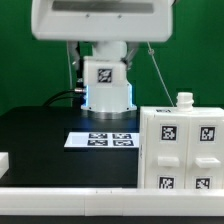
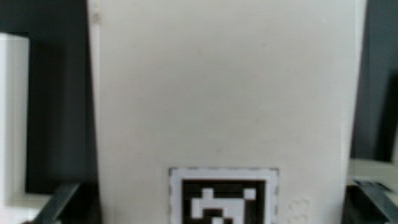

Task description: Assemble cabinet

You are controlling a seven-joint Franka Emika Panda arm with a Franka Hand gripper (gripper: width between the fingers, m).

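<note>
The cabinet (image 1: 180,150), a white box with black-and-white tags on its faces and a small white knob on top, stands on the black table at the exterior view's right. In the wrist view a tall white panel (image 2: 214,90) with a tag at its near end fills the picture. It sits between my dark fingertips (image 2: 64,196), which flank both of its edges. My gripper (image 2: 217,204) is shut on this panel. In the exterior view a large white shape (image 1: 98,20) shows at the top, and the held panel with its tag shows below it.
The marker board (image 1: 102,140) lies flat in the middle of the table before the robot base (image 1: 106,80). A white bar (image 1: 70,203) runs along the front edge. A small white piece (image 1: 4,160) sits at the exterior view's left. Another white part (image 2: 13,110) shows beside the panel.
</note>
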